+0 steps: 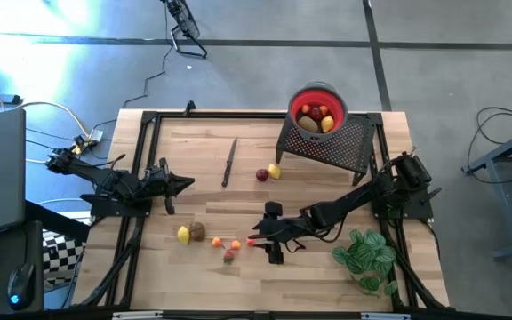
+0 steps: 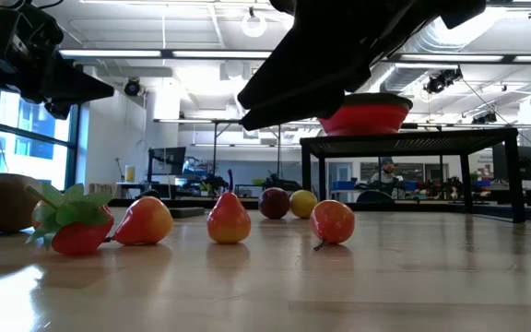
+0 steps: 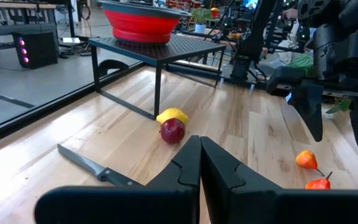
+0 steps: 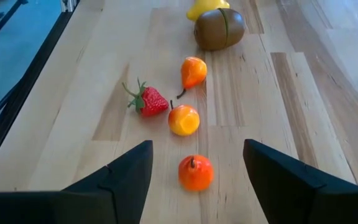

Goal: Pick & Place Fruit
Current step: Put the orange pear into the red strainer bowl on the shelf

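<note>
Over on the left, the left gripper (image 1: 185,184) hangs above the table (image 1: 327,284) with its 2 fingers (image 3: 188,168) pressed together, holding nothing. Just past its tip lies a knife (image 1: 229,163), flat on the wood and well apart from any fruit.

Moving right along the near side, there's a loose line of fruit: a yellow piece (image 1: 183,235) touching a brown kiwi (image 1: 197,232), then a small orange pear (image 1: 218,244), a strawberry (image 1: 228,257) and another orange piece (image 1: 236,244) bunched close together. Last in that line is an orange-red fruit (image 1: 252,241), and this is the one to watch: in the right wrist view it sits squarely between the 2 spread fingers (image 4: 114,177) of the right gripper (image 1: 272,232), near the tips, touching neither. That gripper is part open and low over the table, empty.

Toward the middle of the table, a dark red fruit (image 1: 261,175) and a yellow one (image 1: 275,171) lie touching each other, just beside the legs of a black mesh stand (image 1: 327,147).

Up on that stand sits the red bowl (image 1: 318,96), with several yellow, red and brown pieces (image 1: 314,117) already inside it.

At the near right corner, beside the right arm, a green leafy plant (image 1: 365,253) rests on the table.
</note>
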Action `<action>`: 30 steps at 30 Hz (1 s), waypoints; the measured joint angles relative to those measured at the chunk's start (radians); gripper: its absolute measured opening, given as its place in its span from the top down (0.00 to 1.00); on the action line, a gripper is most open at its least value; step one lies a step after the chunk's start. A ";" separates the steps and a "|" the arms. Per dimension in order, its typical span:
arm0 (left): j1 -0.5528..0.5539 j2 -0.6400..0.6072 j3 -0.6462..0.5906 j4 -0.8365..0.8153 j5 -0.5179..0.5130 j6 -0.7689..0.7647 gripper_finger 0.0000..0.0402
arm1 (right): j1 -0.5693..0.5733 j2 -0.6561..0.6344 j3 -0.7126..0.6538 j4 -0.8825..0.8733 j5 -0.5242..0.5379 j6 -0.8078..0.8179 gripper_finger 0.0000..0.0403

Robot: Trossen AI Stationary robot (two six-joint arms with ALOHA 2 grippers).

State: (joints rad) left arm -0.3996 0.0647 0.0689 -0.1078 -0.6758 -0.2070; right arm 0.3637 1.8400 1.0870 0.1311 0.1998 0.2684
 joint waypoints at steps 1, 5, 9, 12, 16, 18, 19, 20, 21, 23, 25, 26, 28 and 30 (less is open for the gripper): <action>0.000 0.000 0.000 0.000 0.000 0.000 1.00 | 0.000 0.000 0.000 0.000 0.000 0.000 0.39; 0.000 0.000 0.000 0.000 0.000 0.000 1.00 | 0.000 0.000 0.000 0.001 0.001 0.000 0.39; 0.000 0.000 0.000 0.000 0.000 0.000 1.00 | -0.002 0.026 0.000 0.054 0.005 0.000 0.39; 0.000 0.000 0.000 0.000 0.000 0.000 1.00 | -0.005 0.079 -0.002 0.103 -0.007 0.000 0.39; 0.000 0.000 0.000 0.000 0.001 0.000 1.00 | -0.005 0.129 -0.003 0.113 0.000 0.002 0.39; 0.000 0.000 0.000 -0.001 0.003 0.000 1.00 | -0.005 0.138 -0.002 0.109 0.000 0.018 0.39; 0.000 0.000 0.000 -0.001 0.004 0.000 1.00 | -0.005 0.143 -0.002 0.114 -0.001 0.023 0.39; 0.000 0.000 0.000 -0.001 0.004 0.000 1.00 | -0.006 0.146 -0.002 0.119 -0.010 0.024 0.39; 0.000 0.000 0.000 -0.002 0.004 0.000 1.00 | -0.006 0.148 -0.002 0.115 -0.017 0.024 0.39; 0.000 0.000 0.000 -0.003 0.004 0.000 1.00 | -0.006 0.148 -0.002 0.113 -0.017 0.024 0.39; 0.000 0.000 0.000 -0.004 0.004 0.000 1.00 | -0.006 0.148 -0.002 0.113 -0.017 0.024 0.39; 0.000 0.000 0.000 -0.004 0.004 0.000 1.00 | -0.006 0.148 -0.002 0.113 -0.017 0.024 0.40; 0.000 0.000 0.000 -0.004 0.004 0.000 1.00 | -0.006 0.148 -0.002 0.113 -0.020 0.023 0.42; 0.000 0.000 0.000 -0.004 0.004 0.000 1.00 | -0.006 0.148 -0.002 0.111 -0.021 0.023 0.44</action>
State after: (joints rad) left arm -0.3996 0.0643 0.0689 -0.1116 -0.6720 -0.2072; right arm 0.3573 1.9881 1.0855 0.2420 0.1787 0.2916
